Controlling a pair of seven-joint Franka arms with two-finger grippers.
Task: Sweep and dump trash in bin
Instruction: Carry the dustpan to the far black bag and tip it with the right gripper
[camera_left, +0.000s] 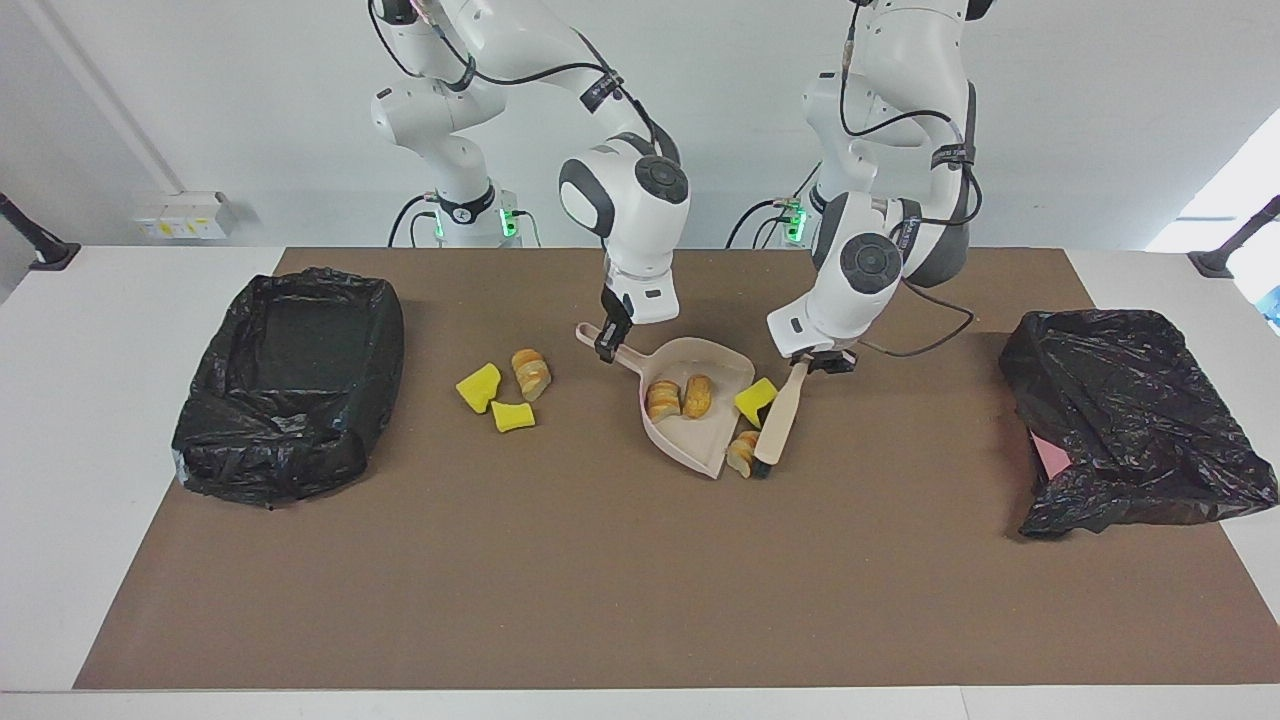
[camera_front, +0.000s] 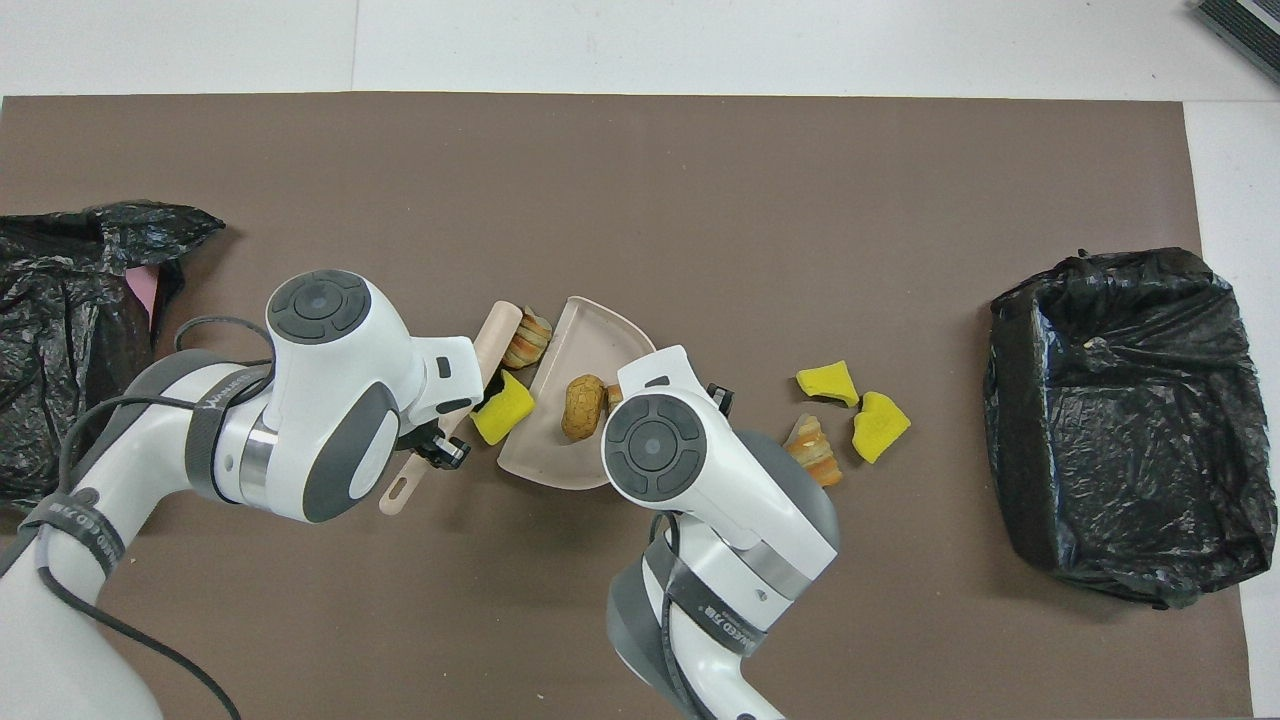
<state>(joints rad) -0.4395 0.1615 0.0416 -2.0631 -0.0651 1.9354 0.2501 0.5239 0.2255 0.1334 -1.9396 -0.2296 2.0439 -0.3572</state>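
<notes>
Take the dustpan (camera_left: 693, 441) as the middle of a dial laid flat on the table (camera_left: 620, 590), twelve pointing away from the robots and three toward the right arm's end.

Closest to the robots, at about five o'clock, the right claw (camera_left: 605, 349) is pressed together on the dustpan's handle, and the pan is held tilted, its handle end raised off the table. At about eight o'clock the left claw (camera_left: 816, 361) pinches the handle of the brush (camera_left: 779, 417). The brush slants from there toward eleven, its black bristles down on the table.

The pan's open lip faces between nine and ten. Inside the pan, two tan bread lumps (camera_left: 662, 399) lie side by side near its middle. At nine o'clock the yellow sponge chunk with the green face (camera_left: 755, 397) sits at the lip, wedged between the pan and the brush's shaft. At about eleven, a bread lump (camera_left: 742, 453) lies on the table just outside the lip, against the bristles.

Out at three o'clock, apart from the pan, three loose pieces sit close together: one bread lump (camera_left: 530, 372) and two yellow sponge chunks (camera_left: 479, 387). Well past them on the same bearing stands the black-lined bin (camera_left: 215, 440), its mouth open upward. At nine o'clock, well apart, a crumpled black bag (camera_left: 1130, 420) covers something pink.
</notes>
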